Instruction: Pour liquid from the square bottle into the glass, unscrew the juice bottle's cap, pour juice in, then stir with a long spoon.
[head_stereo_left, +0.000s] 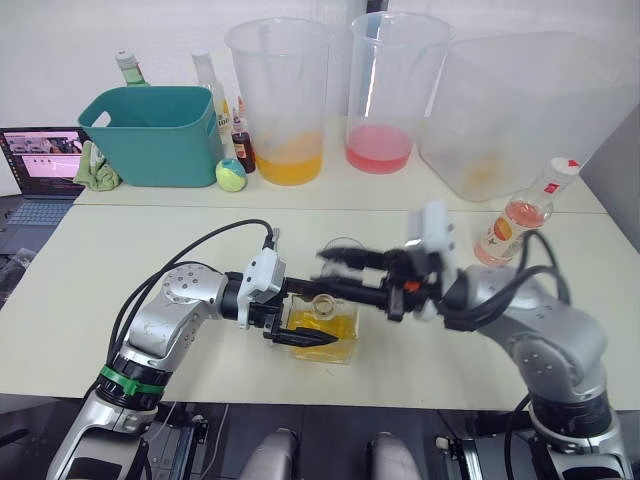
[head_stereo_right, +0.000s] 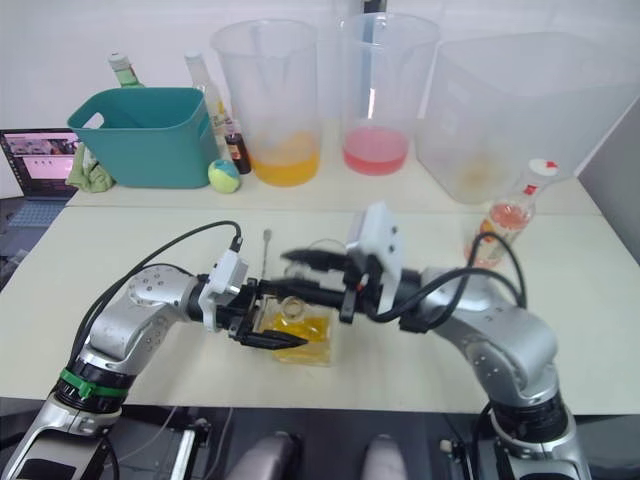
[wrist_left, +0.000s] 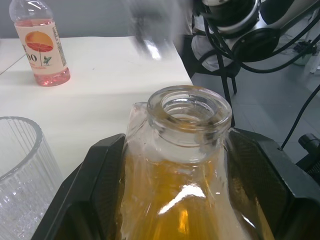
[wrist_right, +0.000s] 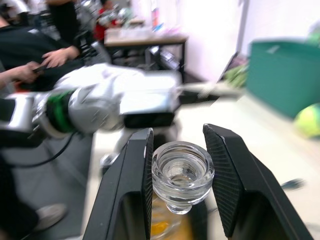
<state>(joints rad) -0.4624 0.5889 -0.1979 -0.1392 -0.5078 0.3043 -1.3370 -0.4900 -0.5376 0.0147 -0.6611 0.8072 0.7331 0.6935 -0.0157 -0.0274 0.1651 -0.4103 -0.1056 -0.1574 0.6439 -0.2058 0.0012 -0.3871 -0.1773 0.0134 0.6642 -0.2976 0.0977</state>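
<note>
Head view: the left tool clamps the short faceted square bottle of orange liquid on the bench. Tilt it slowly over the ribbed clear glass.

Right wrist view: the right tool pinches the clear glass stopper.

Left wrist view: the pink juice bottle label perhaps reads "00".

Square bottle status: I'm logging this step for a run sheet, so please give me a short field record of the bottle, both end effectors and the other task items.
square bottle: on the table, neck open, yellow-orange liquid inside
left end effector: shut on the square bottle's body
right end effector: shut on a clear glass stopper, held above the bottle
glass: beside the bottle, looks empty
juice bottle: upright on the table, to the robot's right, cap on
</note>
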